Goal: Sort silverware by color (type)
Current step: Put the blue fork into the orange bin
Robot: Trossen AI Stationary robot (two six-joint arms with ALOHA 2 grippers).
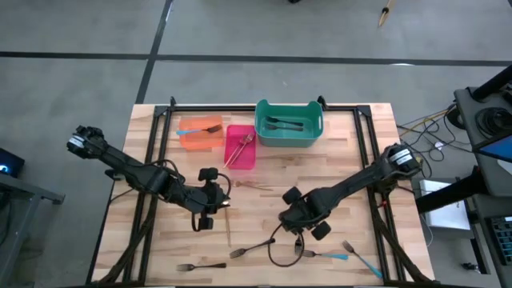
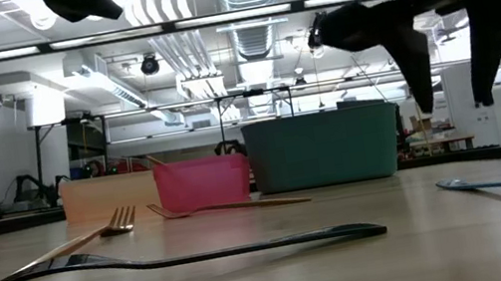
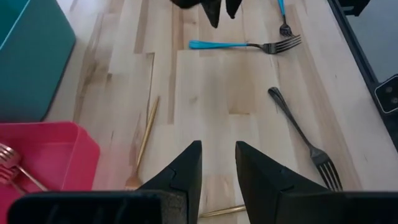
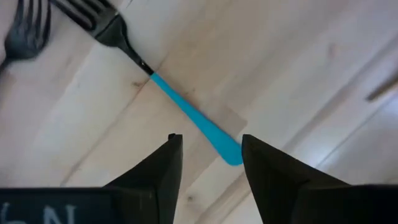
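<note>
You are running two matte black, slim-tubed arms with bulkier rounded joints. The left arm (image 1: 128,166) carries a pale grey-white band at its outer joint, and the right arm (image 1: 360,182) shows a similar light ring near its outer joint. A thin black cable loops beside the left gripper (image 1: 210,210), and another hangs in a loop under the right gripper (image 1: 308,230). Your wrist cameras show each gripper's fingers (image 3: 186,171) as black, flat-faced wedges tapering to blunt tips; those on the right (image 4: 165,168) look the same.
</note>
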